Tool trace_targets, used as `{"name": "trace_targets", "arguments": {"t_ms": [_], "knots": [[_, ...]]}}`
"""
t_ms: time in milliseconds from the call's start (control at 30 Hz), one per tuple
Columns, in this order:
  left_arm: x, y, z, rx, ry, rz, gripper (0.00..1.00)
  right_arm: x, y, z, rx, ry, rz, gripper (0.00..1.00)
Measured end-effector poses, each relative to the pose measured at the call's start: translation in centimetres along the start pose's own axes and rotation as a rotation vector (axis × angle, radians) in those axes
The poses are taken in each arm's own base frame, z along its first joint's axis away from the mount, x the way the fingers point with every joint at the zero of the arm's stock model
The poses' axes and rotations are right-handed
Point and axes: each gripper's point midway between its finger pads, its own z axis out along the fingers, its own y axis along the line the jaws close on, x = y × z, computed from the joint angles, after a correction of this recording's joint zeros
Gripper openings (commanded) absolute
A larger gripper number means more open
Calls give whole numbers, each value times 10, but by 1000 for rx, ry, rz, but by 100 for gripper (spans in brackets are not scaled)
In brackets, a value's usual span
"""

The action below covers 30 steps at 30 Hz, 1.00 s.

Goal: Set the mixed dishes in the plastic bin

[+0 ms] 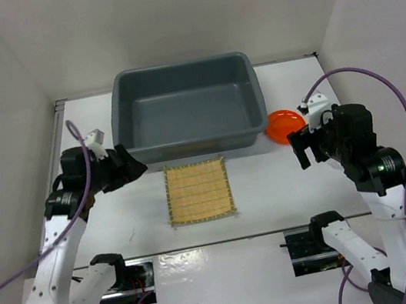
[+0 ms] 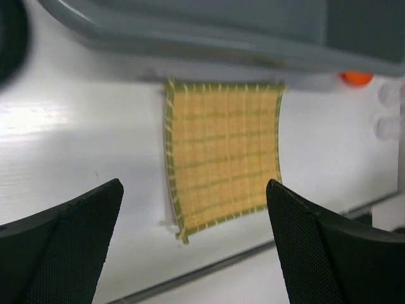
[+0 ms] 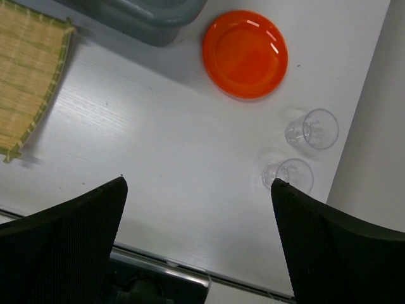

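Two grippers, both spread wide and empty, on my screens: the left gripper hangs off the grey bin's near-left corner, and the right gripper is out past its right end. The bamboo mat lies flat just in front of the bin. The orange plate sits at the bin's near-right corner, with a clear glass cup and a second cup beyond it.

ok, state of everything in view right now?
large grey rectangular plastic bin: upright, empty
square tan woven bamboo mat: flat on table, outside bin
small round orange plate: on table, empty
two small clear glass cups: on table, empty
left gripper: fingers open, holding nothing
right gripper: fingers open, holding nothing
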Motion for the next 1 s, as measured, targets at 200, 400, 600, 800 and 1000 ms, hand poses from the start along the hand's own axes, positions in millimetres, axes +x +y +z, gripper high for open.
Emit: {"name": "trace_targets", "arguments": {"t_ms": [200, 400, 600, 800, 1000], "knots": [[74, -3, 54, 20, 350, -82, 100, 16, 7, 21, -72, 73, -113, 98], [127, -2, 73, -29, 491, -128, 100, 6, 16, 38, -149, 51, -219, 98], [167, 9, 85, 15, 536, -237, 100, -1, 37, 59, -241, 15, -306, 98], [183, 5, 99, 69, 602, -290, 100, 15, 98, 81, -503, 25, -435, 42], [181, -12, 114, 189, 615, -307, 100, 28, 146, 104, -656, 63, -514, 17]]}}
